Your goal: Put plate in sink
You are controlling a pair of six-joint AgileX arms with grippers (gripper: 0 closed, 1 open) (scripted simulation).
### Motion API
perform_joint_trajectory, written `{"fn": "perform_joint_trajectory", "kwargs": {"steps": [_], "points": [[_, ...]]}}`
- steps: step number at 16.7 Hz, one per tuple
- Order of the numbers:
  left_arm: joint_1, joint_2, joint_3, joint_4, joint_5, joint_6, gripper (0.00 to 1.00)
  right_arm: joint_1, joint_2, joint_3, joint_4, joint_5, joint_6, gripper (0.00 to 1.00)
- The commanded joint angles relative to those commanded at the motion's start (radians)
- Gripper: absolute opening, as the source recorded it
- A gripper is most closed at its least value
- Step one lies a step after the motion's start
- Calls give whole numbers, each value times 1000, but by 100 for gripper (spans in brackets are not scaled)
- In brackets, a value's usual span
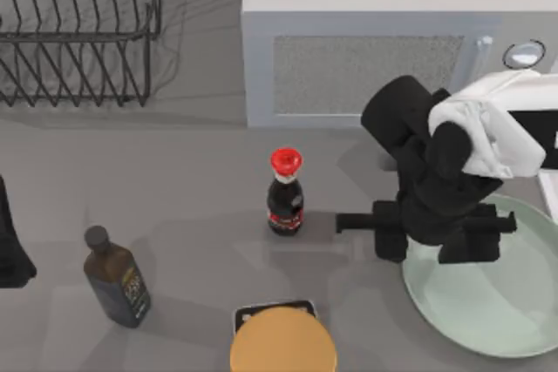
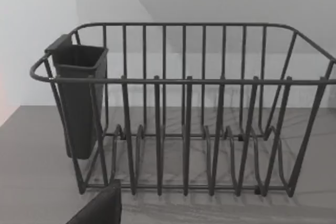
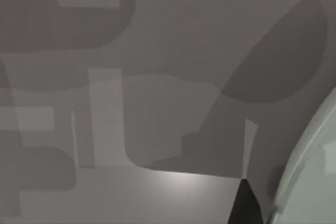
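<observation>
The plate (image 1: 488,315) lies flat on the table at the right side, pale mint, its far right part running out of the top view. Over its left rim hangs the right gripper (image 1: 436,254), the black wrist and white arm coming in from the upper right; whether its fingers are wide or narrow, I cannot tell. In the right wrist view the plate's rim (image 3: 310,171) curves in at one edge, with a dark fingertip (image 3: 243,203) just beside it over the grey table (image 3: 157,77). Left of the plate stands a cola bottle (image 1: 285,193) with a red cap, well apart from it. Near the front edge sits an orange disc (image 1: 283,341), and farther left a dark bottle (image 1: 116,278) leans. Behind is the microwave (image 1: 366,67). The rack (image 1: 78,32) is at the back left, and the left wrist view faces it (image 2: 184,114), a dark cup (image 2: 79,98) hung at one end. The left arm (image 1: 10,250) is parked at the left edge; its fingers, too, I cannot tell.
</observation>
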State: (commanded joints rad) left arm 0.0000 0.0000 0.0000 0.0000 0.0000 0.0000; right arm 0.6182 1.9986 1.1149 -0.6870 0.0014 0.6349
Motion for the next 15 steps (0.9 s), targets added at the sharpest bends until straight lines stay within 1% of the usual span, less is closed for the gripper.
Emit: {"fn": "perform_joint_trajectory", "kwargs": {"steps": [4, 5, 8, 11, 15], "points": [[0, 0, 0, 0, 0, 0, 100, 0, 0, 0, 0, 0, 0, 0], [0, 0, 0, 0, 0, 0, 100, -17, -102, 8, -6, 21, -10, 0], [0, 0, 0, 0, 0, 0, 100, -16, -98, 44, -42, 21, -9, 0], [0, 0, 0, 0, 0, 0, 100, -15, -89, 174, -173, 21, -7, 0], [0, 0, 0, 0, 0, 0, 100, -14, -85, 463, -471, 21, -6, 0]]}}
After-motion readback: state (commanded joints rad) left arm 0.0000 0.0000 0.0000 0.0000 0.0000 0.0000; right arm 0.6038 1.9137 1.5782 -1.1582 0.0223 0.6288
